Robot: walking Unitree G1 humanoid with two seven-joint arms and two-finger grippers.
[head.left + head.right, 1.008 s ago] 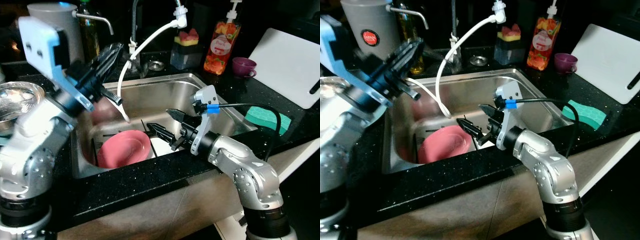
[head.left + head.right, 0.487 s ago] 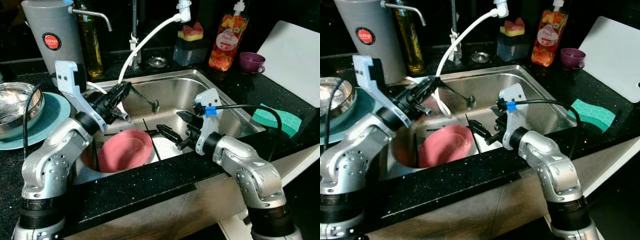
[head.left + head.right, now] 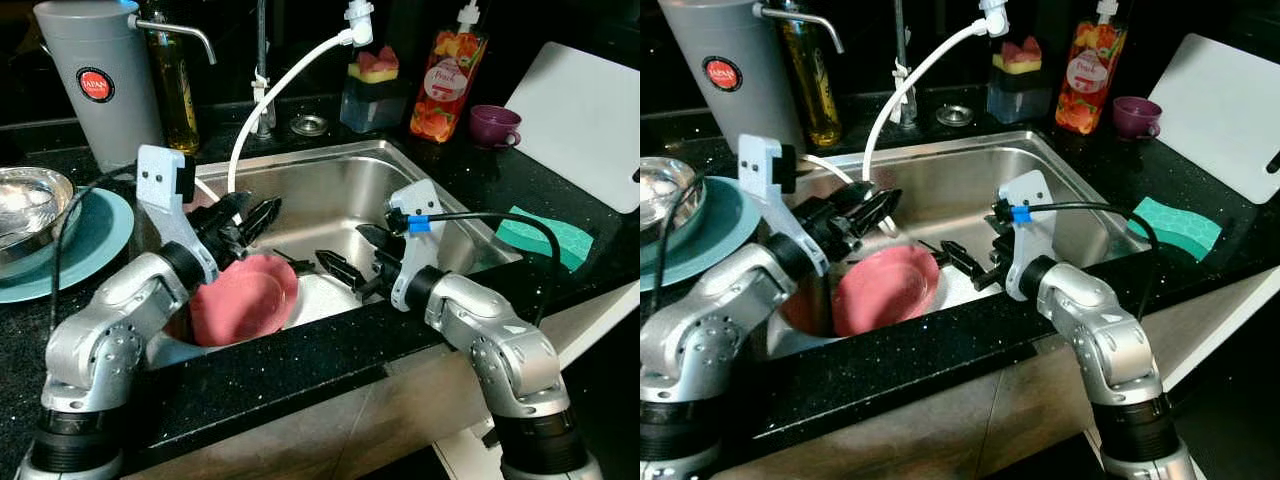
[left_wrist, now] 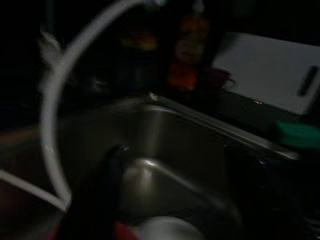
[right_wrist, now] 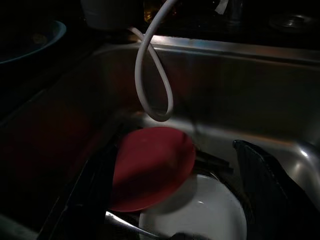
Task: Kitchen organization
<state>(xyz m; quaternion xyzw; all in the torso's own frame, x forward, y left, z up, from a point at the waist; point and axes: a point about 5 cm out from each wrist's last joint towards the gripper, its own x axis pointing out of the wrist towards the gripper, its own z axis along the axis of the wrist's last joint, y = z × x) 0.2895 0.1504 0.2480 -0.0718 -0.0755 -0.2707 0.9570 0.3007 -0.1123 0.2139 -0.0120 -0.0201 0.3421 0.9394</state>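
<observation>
My head stereo pair looks forward and down on the sink [image 3: 350, 185] from close above — both wrist cams look into it from above its rim, sharing the white hose [image 5: 150, 75].

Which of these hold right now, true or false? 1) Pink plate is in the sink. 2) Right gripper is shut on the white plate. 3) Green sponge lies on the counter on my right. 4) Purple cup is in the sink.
1) True: the pink plate leans in the sink, by the left gripper.
2) False: the right gripper is open above the white plate.
3) True: the green sponge lies there.
4) False: the purple cup stands on the counter.
</observation>
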